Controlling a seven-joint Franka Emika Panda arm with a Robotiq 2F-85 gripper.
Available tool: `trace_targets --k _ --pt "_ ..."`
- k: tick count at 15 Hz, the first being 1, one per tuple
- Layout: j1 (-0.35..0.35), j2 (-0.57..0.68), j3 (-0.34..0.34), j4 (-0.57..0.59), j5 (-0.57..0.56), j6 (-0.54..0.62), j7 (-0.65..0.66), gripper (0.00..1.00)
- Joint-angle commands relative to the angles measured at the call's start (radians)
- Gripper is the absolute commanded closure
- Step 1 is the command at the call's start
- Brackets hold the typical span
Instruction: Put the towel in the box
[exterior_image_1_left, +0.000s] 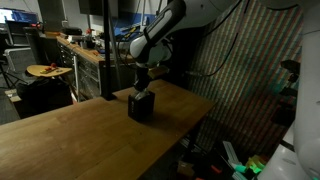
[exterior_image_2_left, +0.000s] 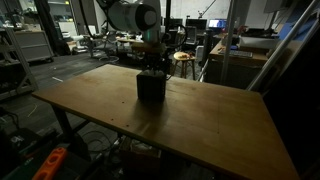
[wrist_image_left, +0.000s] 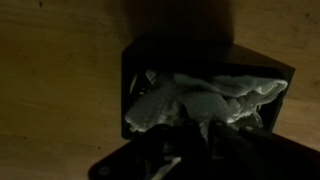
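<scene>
The dark, nearly black box (exterior_image_1_left: 141, 108) (exterior_image_2_left: 151, 87) stands on the wooden table, near its far edge in the first exterior view. In the wrist view the pale grey-green towel (wrist_image_left: 200, 98) lies bunched up inside the box (wrist_image_left: 131, 75), filling most of its opening. My gripper (wrist_image_left: 205, 130) reaches down into the box from directly above, and its dark fingers are shut on a fold of the towel. In both exterior views the gripper (exterior_image_1_left: 143, 90) (exterior_image_2_left: 152, 69) sits right on top of the box, and the pale towel shows there.
The wooden table (exterior_image_1_left: 80, 140) (exterior_image_2_left: 210, 120) has bare surface all around the box. A dark vertical post (exterior_image_1_left: 107, 50) rises behind the table. Workbenches, a round stool (exterior_image_1_left: 48, 71) and lab clutter fill the dim background.
</scene>
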Motion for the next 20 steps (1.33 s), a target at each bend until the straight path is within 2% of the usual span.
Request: trace_targets --k 1,8,20 --pt "0.007 -0.029 0.001 -0.064 -0.010 0.003 0.021 0.90" --pt "0.023 -0.015 0.012 -0.090 -0.019 -0.016 0.017 0.90" --pt "0.031 0.051 0.076 -0.072 0.037 -0.010 0.001 0.90"
